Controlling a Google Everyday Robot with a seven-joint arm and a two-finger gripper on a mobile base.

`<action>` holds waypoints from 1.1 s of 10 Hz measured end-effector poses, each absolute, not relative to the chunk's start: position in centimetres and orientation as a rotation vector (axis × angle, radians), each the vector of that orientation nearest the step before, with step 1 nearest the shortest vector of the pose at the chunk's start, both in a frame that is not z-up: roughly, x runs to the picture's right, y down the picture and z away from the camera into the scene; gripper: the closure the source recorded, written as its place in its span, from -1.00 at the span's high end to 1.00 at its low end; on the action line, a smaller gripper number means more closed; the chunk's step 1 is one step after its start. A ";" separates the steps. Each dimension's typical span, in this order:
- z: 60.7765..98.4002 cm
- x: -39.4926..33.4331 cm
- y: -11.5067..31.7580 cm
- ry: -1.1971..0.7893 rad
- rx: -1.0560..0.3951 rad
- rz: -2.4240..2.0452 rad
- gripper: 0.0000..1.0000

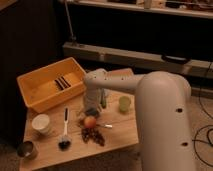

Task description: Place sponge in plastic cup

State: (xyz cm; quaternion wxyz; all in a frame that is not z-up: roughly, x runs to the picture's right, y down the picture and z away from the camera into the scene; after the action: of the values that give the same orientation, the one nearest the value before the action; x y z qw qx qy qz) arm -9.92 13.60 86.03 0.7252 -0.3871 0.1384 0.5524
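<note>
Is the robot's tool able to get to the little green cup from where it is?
Probably yes. The tool hangs low over the table a short way left of the cup, and nothing tall seems to stand between them.
</note>
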 end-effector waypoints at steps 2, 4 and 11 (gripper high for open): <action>87.0 -9.3 14.2 0.315 -0.852 1.231 0.60; 88.0 -9.0 14.9 0.328 -0.856 1.231 0.36; 88.3 -8.2 14.6 0.338 -0.853 1.244 -0.78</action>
State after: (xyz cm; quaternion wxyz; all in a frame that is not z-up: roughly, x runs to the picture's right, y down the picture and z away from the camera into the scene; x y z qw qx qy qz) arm -8.20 14.58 88.31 0.7160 -0.3853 0.1527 0.5618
